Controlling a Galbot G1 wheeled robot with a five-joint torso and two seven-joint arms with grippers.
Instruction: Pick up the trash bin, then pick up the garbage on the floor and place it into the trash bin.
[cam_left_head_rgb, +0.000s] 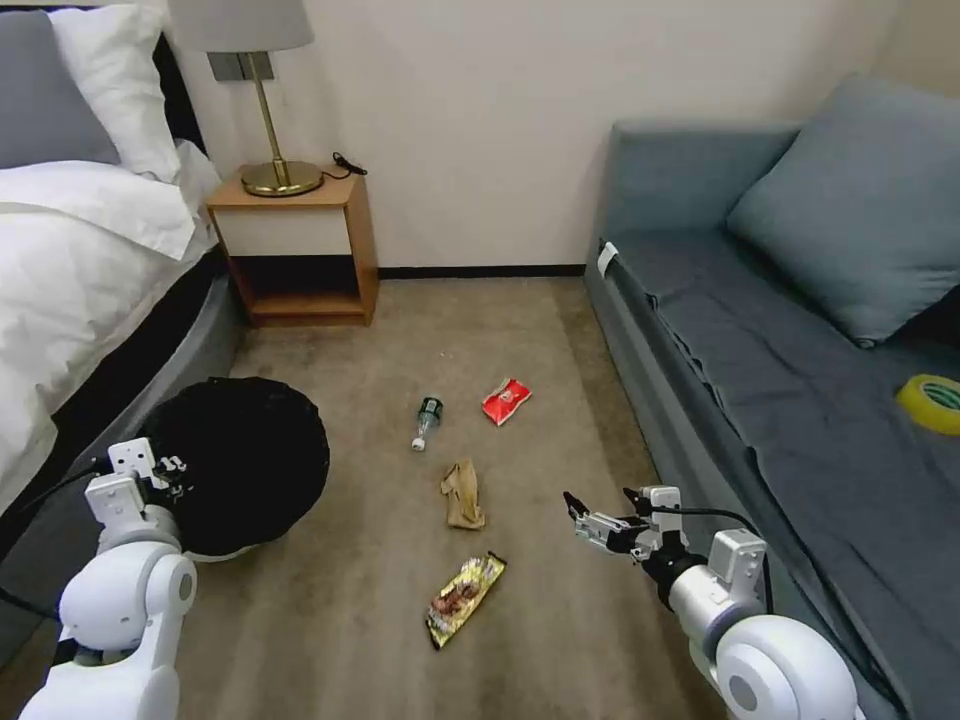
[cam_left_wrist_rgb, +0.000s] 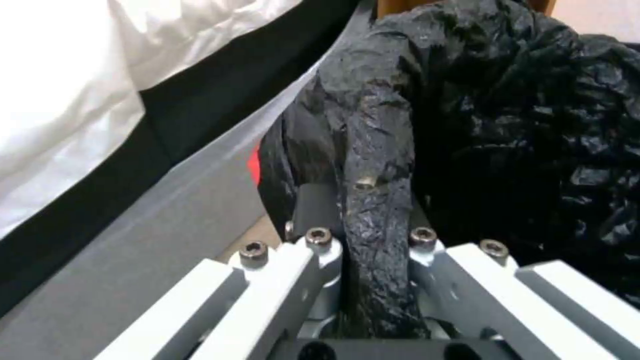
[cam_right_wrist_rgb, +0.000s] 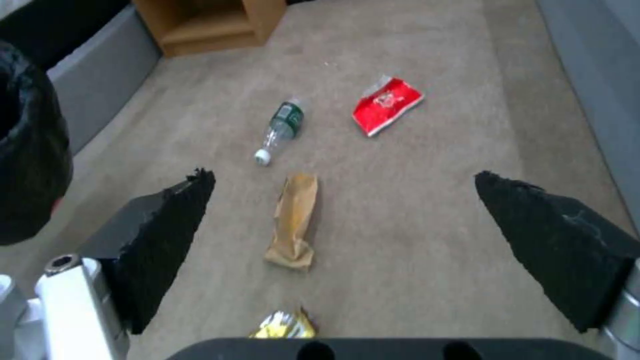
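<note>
Beside the bed, left end effector (cam_left_wrist_rgb: 373, 235) clamped on trash bin (cam_left_head_rgb: 240, 460) rim; right end effector (cam_right_wrist_rgb: 347, 235), spread wide, should descend centred over crumpled brown paper (cam_right_wrist_rgb: 293, 220).

trash bin (cam_left_head_rgb: 245, 455) black-lined (left, tilted) | garbage (cam_left_head_rgb: 462, 492) scattered on floor (cam_left_head_rgb: 330, 620)

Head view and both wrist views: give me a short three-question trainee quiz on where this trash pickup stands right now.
1. True or false: the left gripper has its jaws shut on the rim of the trash bin.
2. How many garbage pieces lie on the floor?
3. Which piece lies nearest ahead of the open right gripper: A) bottle, B) red packet, C) brown paper?

Key: 1 true; 2 four, counting the foil wrapper; 3 C.
</note>
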